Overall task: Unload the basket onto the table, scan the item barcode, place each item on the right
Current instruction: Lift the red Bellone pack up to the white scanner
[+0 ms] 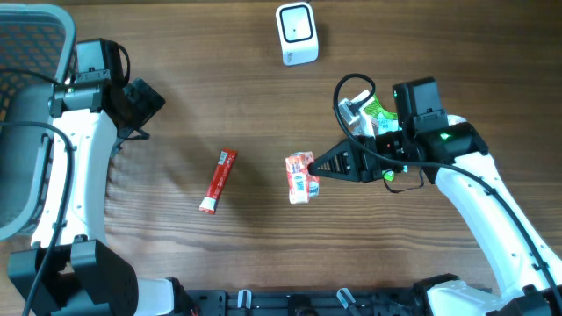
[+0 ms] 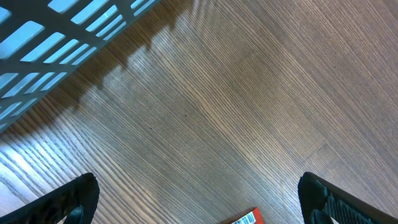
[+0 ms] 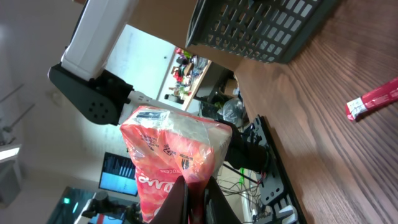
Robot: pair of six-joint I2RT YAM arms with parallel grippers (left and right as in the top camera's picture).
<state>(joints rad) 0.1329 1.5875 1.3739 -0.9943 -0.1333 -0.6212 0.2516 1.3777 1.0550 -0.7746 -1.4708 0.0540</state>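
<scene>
The left end effector (image 1: pixel 143 104) hangs with its jaws spread wide, beside the basket (image 1: pixel 26 132). A red stick packet (image 1: pixel 218 181) lies on the surface (image 1: pixel 219 79) between both arms. The right end effector (image 1: pixel 316 167) is clamped on the orange snack bag (image 1: pixel 300 177) at its fingertips, well apart from the white scanner (image 1: pixel 296 33).

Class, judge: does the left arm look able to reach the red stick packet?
Probably yes. The left hand is open and empty, only bare table lies between it and the packet, and the right hand, shut on the bag, is beyond it.
</scene>
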